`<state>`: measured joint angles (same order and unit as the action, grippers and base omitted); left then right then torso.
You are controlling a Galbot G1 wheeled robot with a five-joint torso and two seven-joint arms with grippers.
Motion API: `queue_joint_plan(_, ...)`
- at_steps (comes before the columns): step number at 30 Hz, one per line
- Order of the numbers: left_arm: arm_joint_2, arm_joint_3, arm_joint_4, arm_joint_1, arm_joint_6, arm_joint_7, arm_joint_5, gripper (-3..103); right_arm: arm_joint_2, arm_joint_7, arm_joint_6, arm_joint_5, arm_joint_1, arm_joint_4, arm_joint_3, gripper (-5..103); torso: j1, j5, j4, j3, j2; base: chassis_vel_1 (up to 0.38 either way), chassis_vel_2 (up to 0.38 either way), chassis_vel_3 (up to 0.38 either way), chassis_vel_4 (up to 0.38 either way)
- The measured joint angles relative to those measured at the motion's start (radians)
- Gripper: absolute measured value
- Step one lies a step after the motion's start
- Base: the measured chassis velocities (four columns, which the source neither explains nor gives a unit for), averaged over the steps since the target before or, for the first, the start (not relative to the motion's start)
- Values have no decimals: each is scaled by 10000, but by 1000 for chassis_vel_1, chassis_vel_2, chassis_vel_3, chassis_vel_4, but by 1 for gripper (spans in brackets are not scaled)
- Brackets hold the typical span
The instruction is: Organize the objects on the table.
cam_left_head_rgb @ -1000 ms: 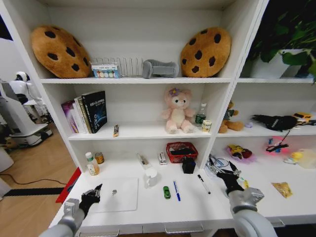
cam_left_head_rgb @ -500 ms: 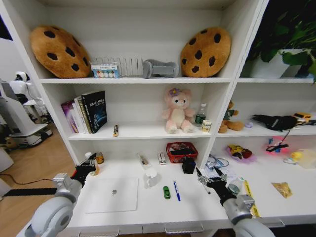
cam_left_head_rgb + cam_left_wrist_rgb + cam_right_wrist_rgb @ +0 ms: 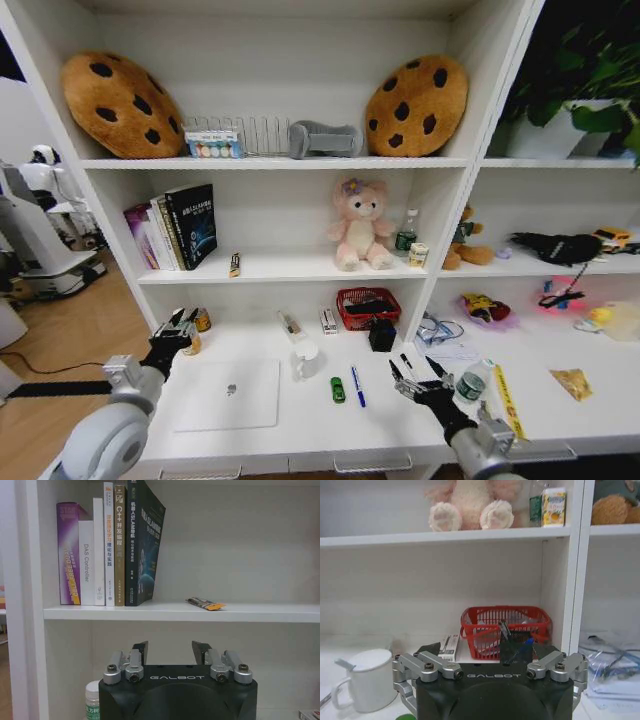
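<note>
Two cookie cushions [image 3: 120, 103] on top shelf, pink plush bear [image 3: 358, 226], leaning books [image 3: 175, 227], red basket [image 3: 368, 306]

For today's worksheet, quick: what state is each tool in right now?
Left tool: open, holding nothing, near the bottle.
Right tool: open, holding nothing, above the desk.

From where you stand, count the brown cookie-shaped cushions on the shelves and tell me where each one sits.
2. One brown cookie-shaped cushion leans at the left end of the top shelf; the other cushion leans at its right end, beside the grey object. Nothing suggests more are hidden.
</note>
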<state>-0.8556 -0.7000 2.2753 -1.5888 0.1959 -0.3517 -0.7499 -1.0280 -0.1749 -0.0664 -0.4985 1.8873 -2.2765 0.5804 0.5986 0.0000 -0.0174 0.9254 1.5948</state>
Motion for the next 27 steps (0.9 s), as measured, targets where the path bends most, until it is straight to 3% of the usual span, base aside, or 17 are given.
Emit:
queue_joint_plan(3,13,0,26,-22,0,3,3,56,10,-21,-41,12,-34,94,-191,100,0,0,0,0,0,0,0,0,0)
queue_joint_plan(5,28,12,53,-70,0,11,22,67,104,-46,-112,46,-229,347,-544,100,-1,0,-3,0,0,0,0,0,0)
queue_joint_plan(6,28,12,53,-70,0,11,22,67,104,-46,-112,46,-229,347,-544,100,-1,0,-3,0,0,0,0,0,0)
queue_joint_plan(8,41,31,54,-161,0,18,111,78,277,-88,-252,0,-556,611,-882,100,-1,-1,1,0,0,0,0,0,0)
queue_joint_plan(9,41,31,54,-161,0,18,111,78,277,-88,-252,0,-556,611,-882,100,-1,-1,1,0,0,0,0,0,0)
queue_joint_plan(14,240,189,-45,-93,0,60,125,97,395,-368,-490,-105,-1226,1197,-1618,100,-1,-1,-2,0,0,0,0,0,0)
queue_joint_plan(27,516,372,-312,-51,12,219,81,100,390,-412,-472,-153,-2590,2109,-3006,100,-1,0,-1,1,0,0,0,0,0)
